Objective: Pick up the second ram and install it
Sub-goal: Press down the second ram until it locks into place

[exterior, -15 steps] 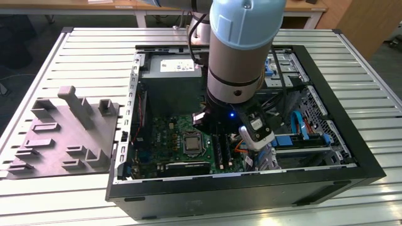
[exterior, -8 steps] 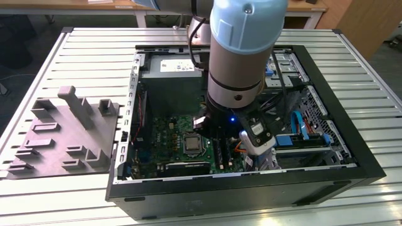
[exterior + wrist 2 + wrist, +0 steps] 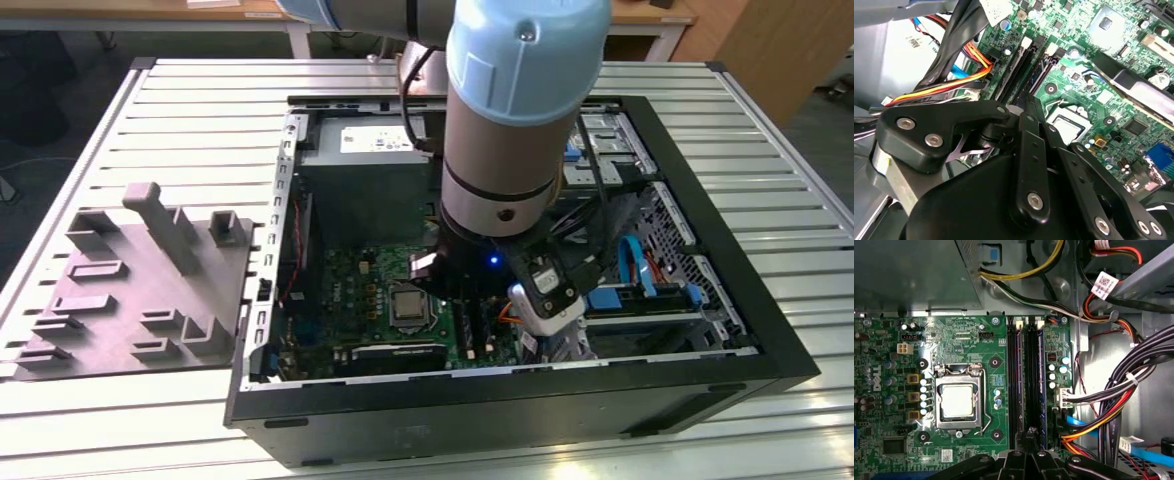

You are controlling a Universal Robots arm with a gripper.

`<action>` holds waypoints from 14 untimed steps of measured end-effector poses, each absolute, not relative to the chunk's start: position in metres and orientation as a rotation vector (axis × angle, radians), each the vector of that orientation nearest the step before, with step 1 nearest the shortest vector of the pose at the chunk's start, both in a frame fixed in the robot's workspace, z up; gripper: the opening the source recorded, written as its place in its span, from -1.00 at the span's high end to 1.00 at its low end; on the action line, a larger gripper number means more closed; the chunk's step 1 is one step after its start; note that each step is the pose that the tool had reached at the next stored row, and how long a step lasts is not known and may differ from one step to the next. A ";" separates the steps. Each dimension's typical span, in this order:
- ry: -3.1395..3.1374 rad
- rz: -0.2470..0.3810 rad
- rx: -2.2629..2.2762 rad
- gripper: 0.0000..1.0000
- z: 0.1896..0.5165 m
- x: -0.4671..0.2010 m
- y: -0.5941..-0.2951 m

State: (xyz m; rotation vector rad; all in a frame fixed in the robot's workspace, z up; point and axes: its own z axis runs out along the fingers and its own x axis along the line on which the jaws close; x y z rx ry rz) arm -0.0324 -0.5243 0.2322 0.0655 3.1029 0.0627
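Reaching down inside the open computer case (image 3: 747, 330), your hand (image 3: 1030, 452) hangs over the motherboard (image 3: 999, 337) beside the CPU socket (image 3: 958, 402). It grips nothing. The second ram (image 3: 1039, 385) looks seated in a slot there. Careful: cables (image 3: 1114, 390) crowd near that socket and could snag. Outside the case, a grey tray (image 3: 134, 290) sits on the slatted table (image 3: 200, 110).

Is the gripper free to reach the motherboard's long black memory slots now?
Probably yes: the gripper hangs at the end of the long black memory slots; the coloured cables lie beside them, not across.
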 end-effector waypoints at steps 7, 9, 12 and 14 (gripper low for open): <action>3.103 0.062 0.065 0.80 0.229 -0.032 -0.527; 3.103 0.062 0.065 0.80 0.229 -0.032 -0.529; 3.103 0.062 0.066 0.80 0.229 -0.032 -0.529; 3.103 0.063 0.066 0.80 0.228 -0.032 -0.529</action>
